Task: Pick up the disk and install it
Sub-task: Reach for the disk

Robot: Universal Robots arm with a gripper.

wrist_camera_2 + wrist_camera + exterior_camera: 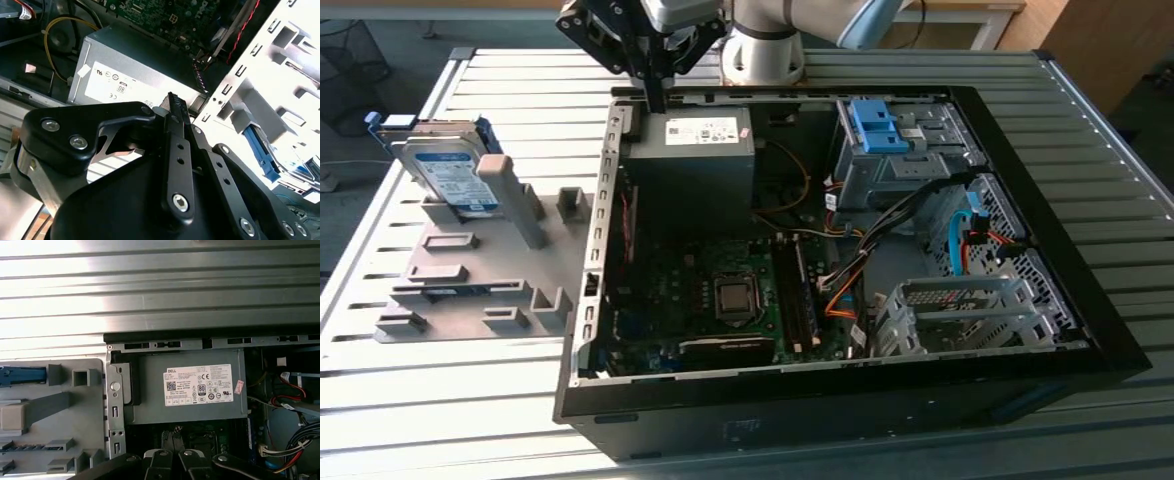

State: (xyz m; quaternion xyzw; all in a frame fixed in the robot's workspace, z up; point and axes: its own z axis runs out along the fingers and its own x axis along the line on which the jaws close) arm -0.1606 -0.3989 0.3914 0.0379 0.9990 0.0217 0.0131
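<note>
The jaws, pressed together and empty, hang over the back edge of the open computer case [1067, 335], above the power-supply box [700, 160]. The disk [447, 170] stands on edge in a grey holder [474, 275] on the worktop [440, 400], well apart toward the exterior view's left, its long axis roughly upright.

Slatted metal table [1121, 150], top surface. An open black computer case [854, 410] lies flat on the slats; a grey fixture plate [494, 262] rests just beside the case, toward the exterior view's left.
</note>
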